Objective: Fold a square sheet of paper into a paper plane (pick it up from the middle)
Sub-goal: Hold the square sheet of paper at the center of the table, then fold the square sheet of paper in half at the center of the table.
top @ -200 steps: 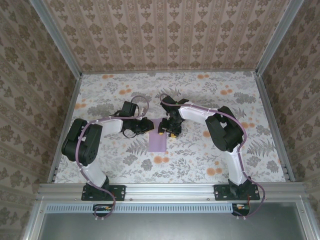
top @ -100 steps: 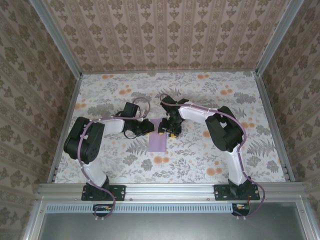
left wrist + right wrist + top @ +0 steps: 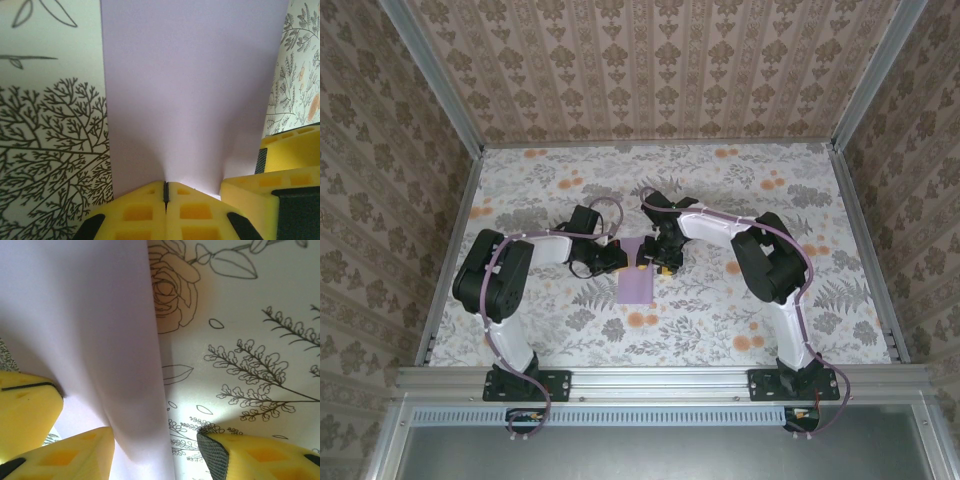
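Square sheet of paper [image 3: 636, 278]: centre of the table [image 3: 740, 190], thin, light, floppy, crease-prone; best pinched at the raised middle. Left gripper [image 3: 166, 192] clamped shut on its edge. Right gripper [image 3: 155, 455] half-spread astride the ridge, seemingly gripping nothing.

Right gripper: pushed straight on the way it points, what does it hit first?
Probably the square sheet of paper, whose edge sits between the right gripper's open jaws; floral tabletop lies behind. Depth unclear.

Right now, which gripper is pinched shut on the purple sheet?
The left gripper: its yellow fingers meet in a thin seam, puckering the square sheet of paper between them. The right gripper stands open.
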`<act>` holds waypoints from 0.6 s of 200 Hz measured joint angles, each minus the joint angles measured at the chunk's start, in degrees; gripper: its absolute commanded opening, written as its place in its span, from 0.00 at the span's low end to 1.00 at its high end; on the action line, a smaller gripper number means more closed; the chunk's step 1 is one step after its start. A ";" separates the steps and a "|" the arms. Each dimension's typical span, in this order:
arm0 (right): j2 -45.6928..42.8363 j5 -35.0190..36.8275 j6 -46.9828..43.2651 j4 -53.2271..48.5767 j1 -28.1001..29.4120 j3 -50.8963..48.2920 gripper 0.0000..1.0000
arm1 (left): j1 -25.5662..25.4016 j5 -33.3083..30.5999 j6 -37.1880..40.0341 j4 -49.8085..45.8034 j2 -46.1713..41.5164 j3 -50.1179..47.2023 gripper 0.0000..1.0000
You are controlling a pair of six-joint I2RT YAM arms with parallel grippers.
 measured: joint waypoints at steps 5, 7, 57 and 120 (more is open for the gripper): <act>-0.46 -0.13 -0.09 0.42 0.00 -0.42 0.57 | 0.00 0.02 0.11 -0.09 0.09 0.04 0.00; -0.74 -0.15 -0.11 0.66 0.00 -0.59 0.57 | 0.00 0.04 0.20 -0.15 0.11 0.09 0.00; -5.88 1.20 -2.01 4.11 0.09 -5.35 0.60 | 0.33 0.20 0.92 -0.52 0.22 0.15 0.00; -14.27 2.75 -2.97 5.75 0.92 -7.39 0.27 | 0.37 0.35 1.11 -0.13 0.24 -0.11 0.00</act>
